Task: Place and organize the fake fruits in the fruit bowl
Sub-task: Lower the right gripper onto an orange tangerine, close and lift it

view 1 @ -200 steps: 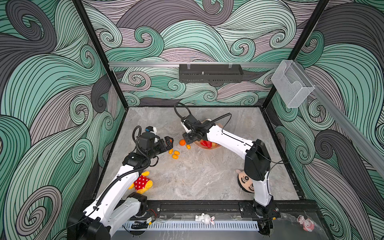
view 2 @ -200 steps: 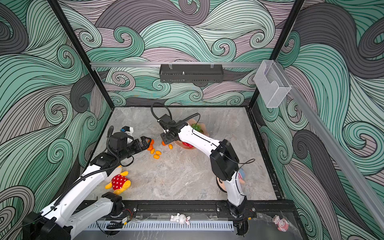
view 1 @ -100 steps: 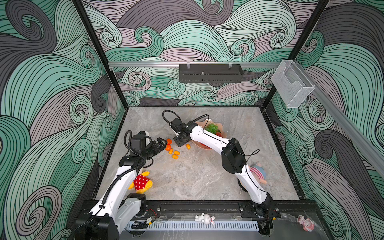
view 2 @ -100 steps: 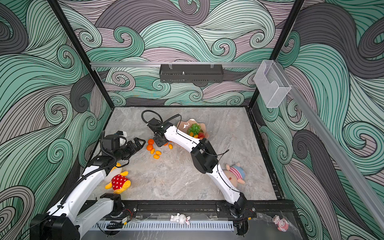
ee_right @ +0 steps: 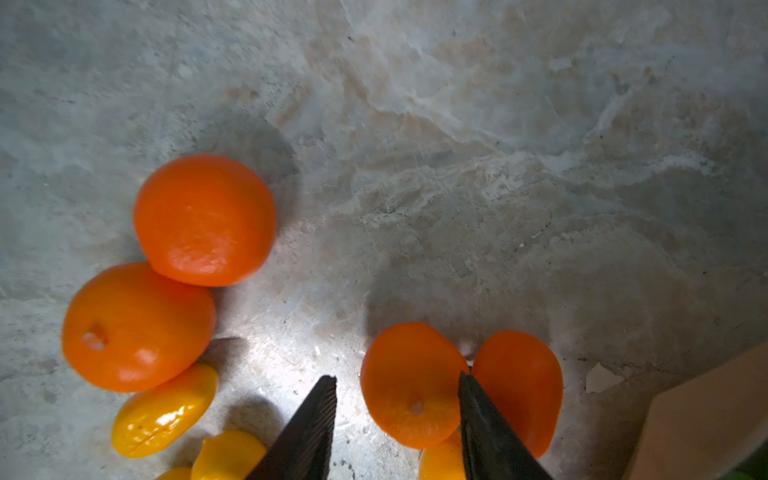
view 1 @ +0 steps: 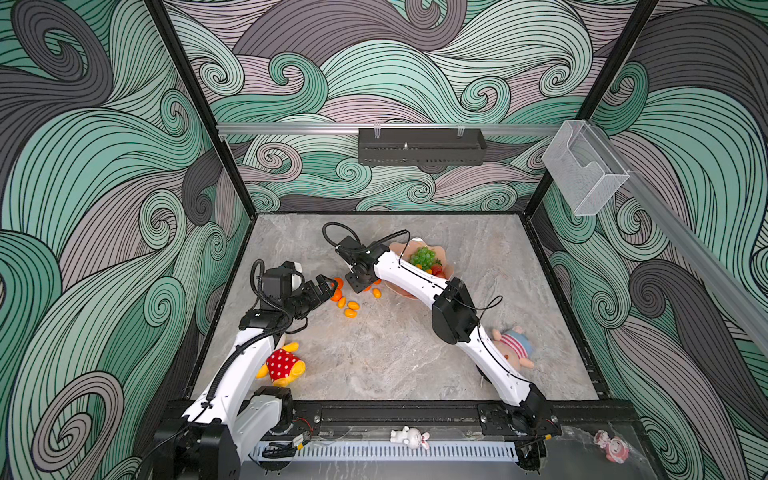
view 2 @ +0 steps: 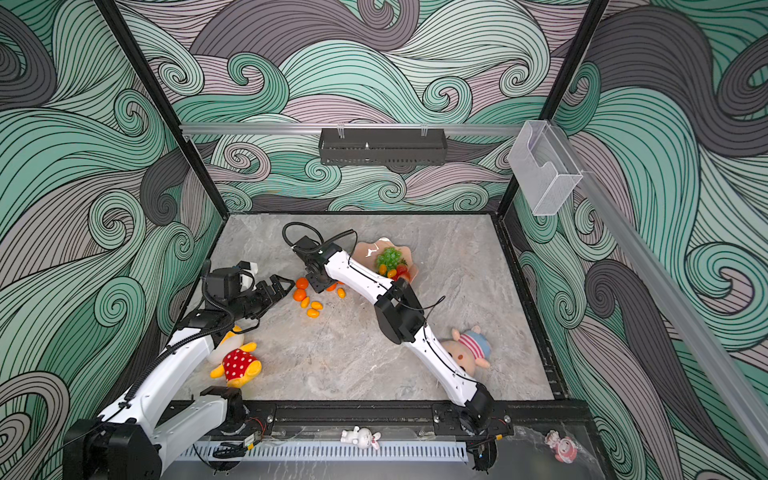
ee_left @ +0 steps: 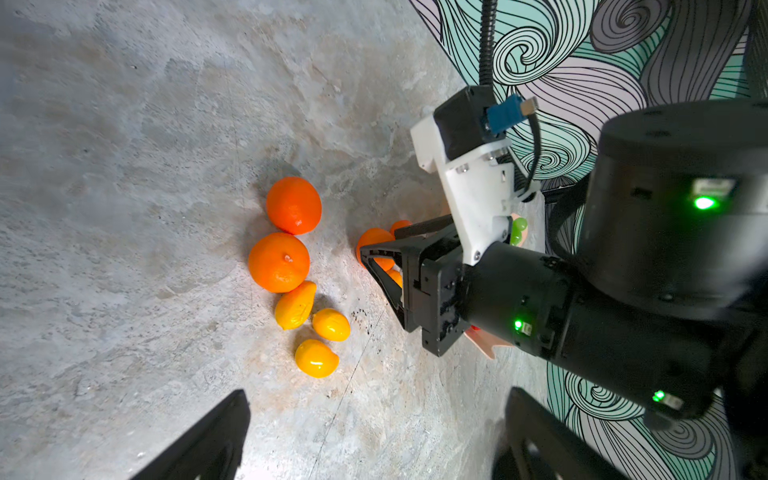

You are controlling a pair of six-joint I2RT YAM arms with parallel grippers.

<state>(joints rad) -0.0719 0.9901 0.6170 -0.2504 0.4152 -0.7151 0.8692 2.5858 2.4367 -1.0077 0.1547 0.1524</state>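
Right end effector [ee_right: 395, 375] apart, straddling tangerine [ee_right: 409, 399], unclamped. Likely light, stiff, slick, roll-prone: pinch across equator. Fruit bowl [view 2: 365, 253] 2 o'clock.

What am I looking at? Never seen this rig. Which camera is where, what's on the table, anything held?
Two white robot arms, left arm and right arm, each ending in two-finger jaws. The two wide pictures look down from overhead, nearly the same view; the close-ups come from a camera on each wrist. On the stone table lie loose tangerines and kumquats, a spotted plush, a striped doll, and a pink fruit bowl holding grapes. Nothing is held: the left jaws stand wide open; the right jaws, also open, straddle one tangerine.
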